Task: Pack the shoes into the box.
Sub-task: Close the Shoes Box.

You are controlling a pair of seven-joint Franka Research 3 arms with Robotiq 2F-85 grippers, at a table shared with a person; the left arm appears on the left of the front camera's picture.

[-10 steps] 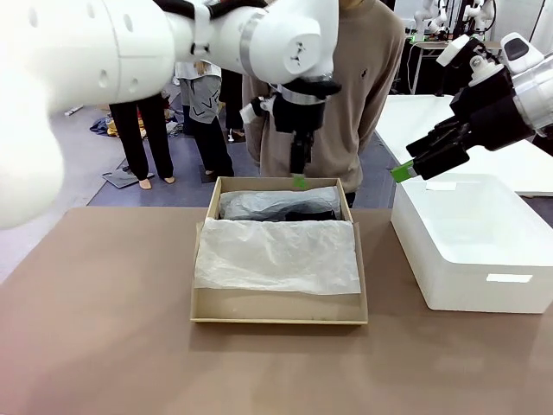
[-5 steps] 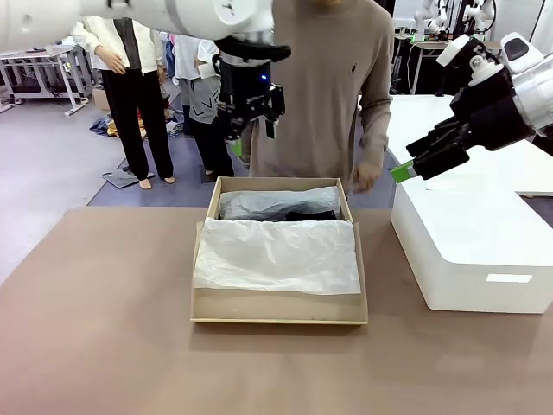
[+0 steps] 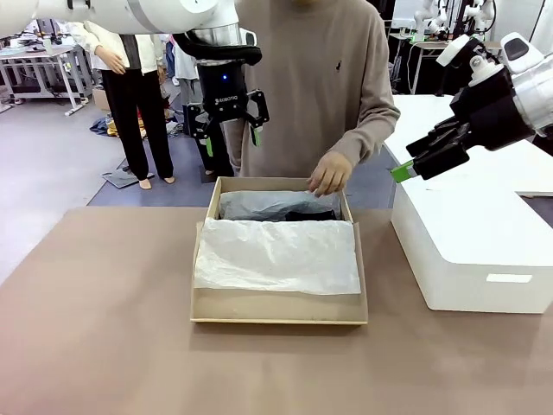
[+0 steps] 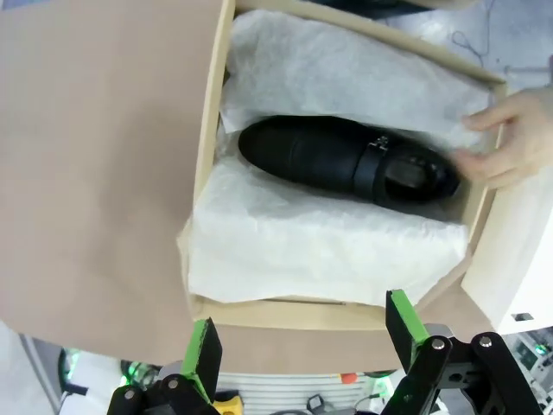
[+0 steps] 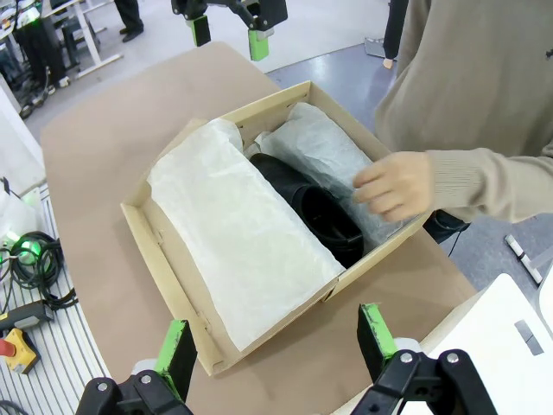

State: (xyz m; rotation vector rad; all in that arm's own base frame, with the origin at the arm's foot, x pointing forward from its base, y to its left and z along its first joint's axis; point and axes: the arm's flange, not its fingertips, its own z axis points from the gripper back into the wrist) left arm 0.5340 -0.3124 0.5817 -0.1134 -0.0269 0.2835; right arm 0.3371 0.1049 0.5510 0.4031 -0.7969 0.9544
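Shoebox (image 3: 278, 308) on brown surface (image 3: 104, 328), tissue paper (image 3: 276, 255) covering near half. Black buckled dress shoe (image 4: 346, 162) lying in far half, person's hand (image 3: 329, 175) at heel end. Left gripper (image 3: 232, 137) released, high above near-left part of box. Right gripper (image 5: 276, 341) released, empty.

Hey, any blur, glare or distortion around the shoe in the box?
Front view: even light, sharp, no glare; the shoe is a dark sliver in the box. Left wrist view: wide lens skews the box walls; shoe dark, buckle and strap clear. Right wrist view: sharp, soft shadows.
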